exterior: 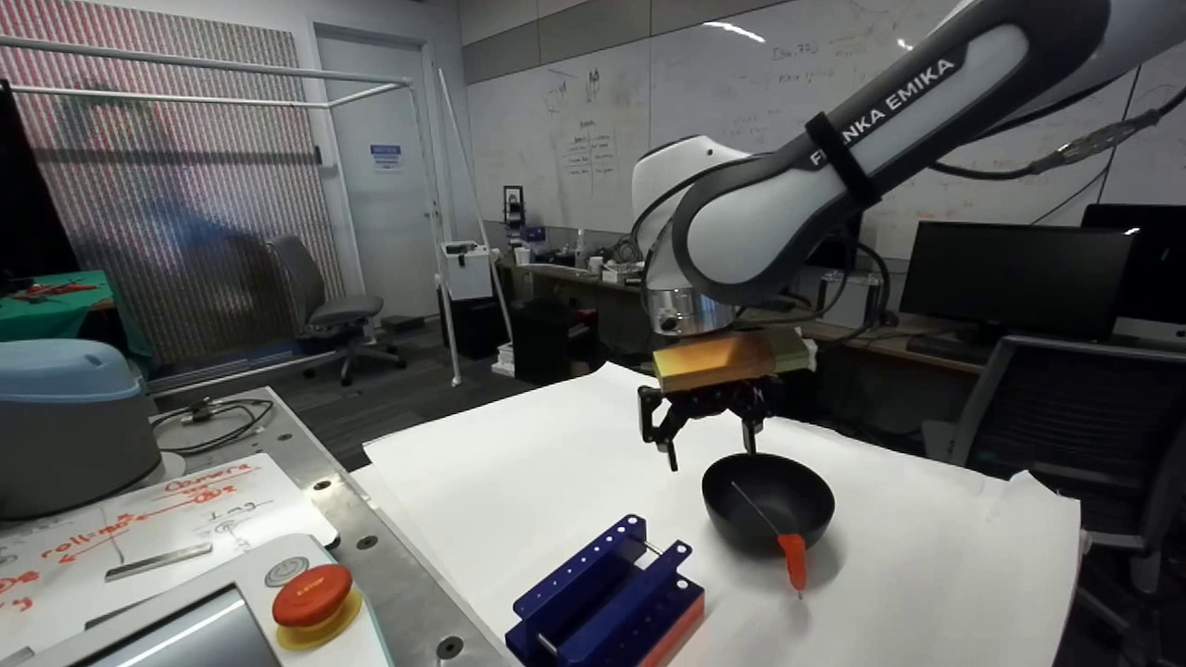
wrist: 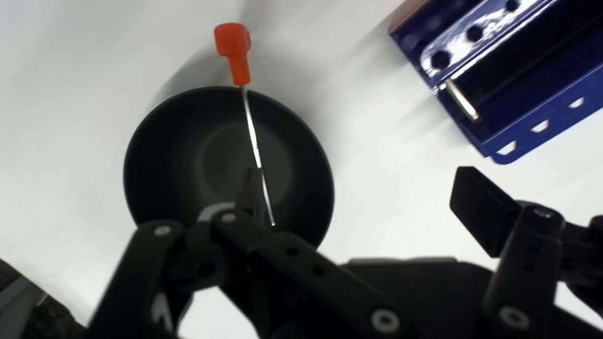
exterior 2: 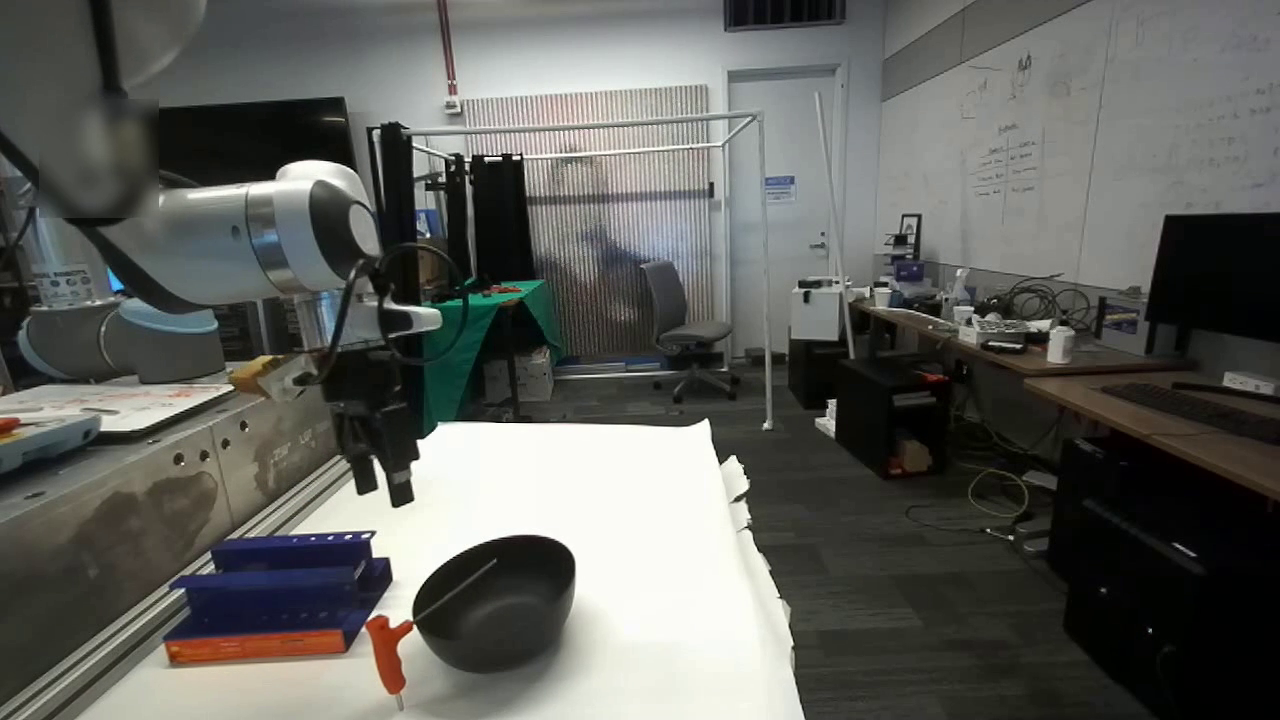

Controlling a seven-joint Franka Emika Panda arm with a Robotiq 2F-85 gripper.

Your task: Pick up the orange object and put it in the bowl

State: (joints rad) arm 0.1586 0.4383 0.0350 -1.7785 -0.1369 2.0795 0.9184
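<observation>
Gripper (wrist: 363, 202) spread wide | black bowl (wrist: 162, 146): orange tool (wrist: 240, 70), shaft (wrist: 253, 136) inside, handle (wrist: 234, 42) outside

In the wrist view, glare streaks the blue rack (wrist: 511, 77) at two o'clock while soft shadow fringes the bowl (wrist: 219, 155) at its twelve.

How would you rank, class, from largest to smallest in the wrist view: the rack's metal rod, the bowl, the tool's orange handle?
1. Bowl, though the gripper hides part of it
2. Orange handle
3. Metal rod, shortest and thinnest
</observation>
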